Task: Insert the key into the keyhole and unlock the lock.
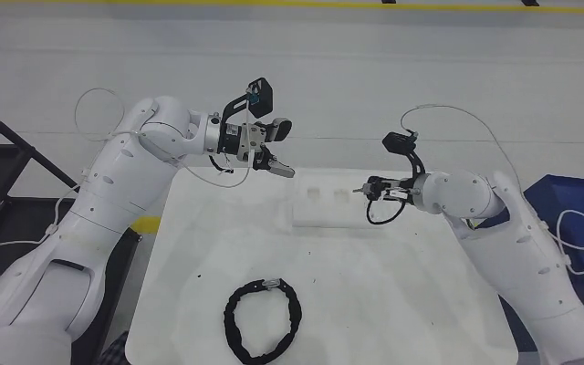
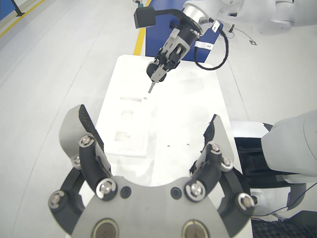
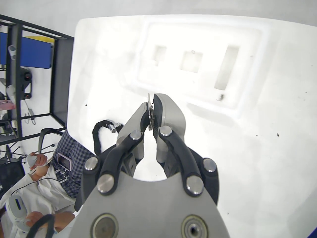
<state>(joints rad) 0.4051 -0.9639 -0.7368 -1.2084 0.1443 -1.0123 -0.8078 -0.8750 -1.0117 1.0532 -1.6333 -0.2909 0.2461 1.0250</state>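
The right hand (image 3: 151, 100) was pressed shut on the small silver metal key (image 3: 149, 110), pinching its flat head so that the shaft stuck out past the fingertips. It hung above the white foam tray with three recesses (image 3: 210, 75) at the far part of the white worktop (image 1: 411, 292). In the left wrist view the shaft slanted down toward the tray.

The black fabric-sleeved cable lock, coiled into a ring (image 1: 263, 319), lay flat near the worktop's front edge, well apart from the key. Its short metal barrel (image 1: 271, 284) sat on the ring's far side; which way the keyhole faced could not be made out.

So the lock lay from the key toward the robot and across toward the left arm's side. The left hand (image 1: 274, 160) hung spread and empty over the worktop's far corner on its own side, about as far from the barrel as the right. Bringing key and barrel into line would likely need that free hand to steady the lock.
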